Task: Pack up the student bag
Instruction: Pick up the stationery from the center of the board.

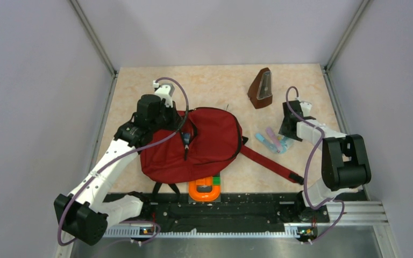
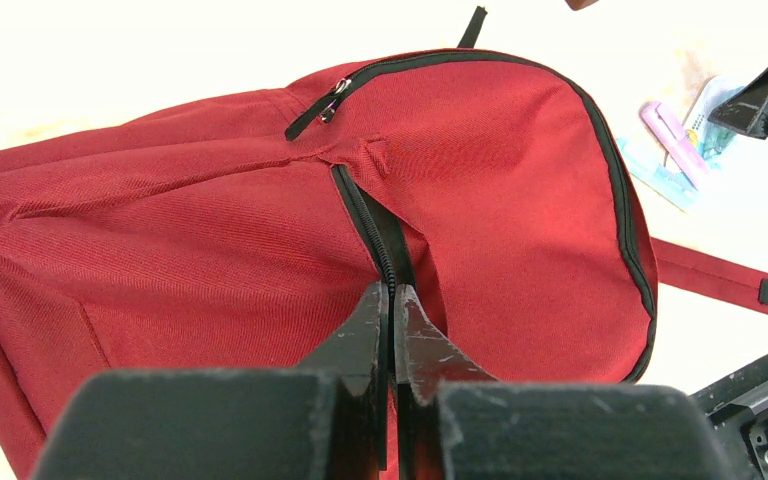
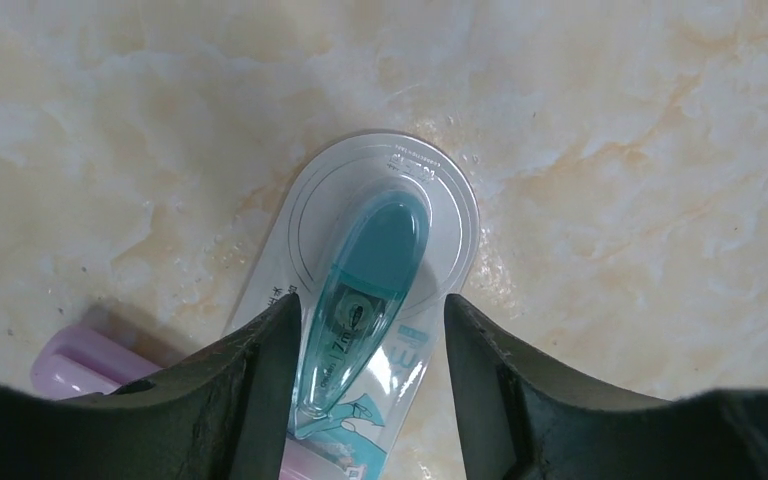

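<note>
Left claw clamped on zipper of woven red student bag, right claw open astride teal teardrop blister pack

A pale marbled table fills the floor between plain grey walls. Toward its far side a brown wedge-shaped case stands upright, well apart from everything else. To the right of the middle lies a small cluster of stationery packs, touching or overlapping one another. One is a clear blister pack with a teal dispenser sealed inside, and a pink item lies just beside it. At the near edge sits an orange ring-shaped handle, with a green block just behind it.
</note>
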